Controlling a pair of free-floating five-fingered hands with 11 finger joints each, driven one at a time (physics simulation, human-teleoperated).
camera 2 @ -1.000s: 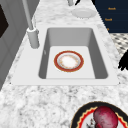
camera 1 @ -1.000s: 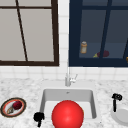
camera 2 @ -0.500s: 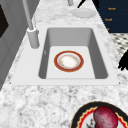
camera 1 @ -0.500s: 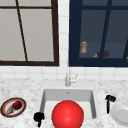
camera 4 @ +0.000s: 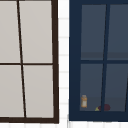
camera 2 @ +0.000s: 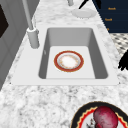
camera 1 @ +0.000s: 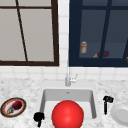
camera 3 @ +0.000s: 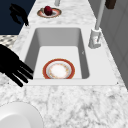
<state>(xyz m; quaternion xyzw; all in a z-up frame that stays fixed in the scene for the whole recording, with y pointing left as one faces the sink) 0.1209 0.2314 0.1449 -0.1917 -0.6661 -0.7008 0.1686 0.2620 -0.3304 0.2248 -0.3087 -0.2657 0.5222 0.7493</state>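
Note:
A red bowl (camera 1: 67, 115) with a white inside (camera 2: 68, 61) lies on the floor of the sink (camera 1: 47, 96). My left hand (camera 1: 38, 117) hovers over the sink's front left corner, fingers relaxed and holding nothing; it also shows at the edge of the left side view (camera 2: 123, 62). My right hand (camera 1: 107, 102) hangs over the counter just right of the sink. In the right side view its straight fingers (camera 3: 23, 72) point toward the sink rim. It is empty and sits beside a white plate (camera 1: 121, 113).
A patterned plate with a dark red fruit (camera 1: 13, 107) rests on the left counter. The faucet (camera 1: 68, 77) stands behind the sink. An orange bottle (camera 1: 83, 47) and a red item (camera 1: 103, 53) sit behind the dark window.
My right hand has drifted left, from over the white plate toward the sink's right rim. The left hand and the bowl have not moved.

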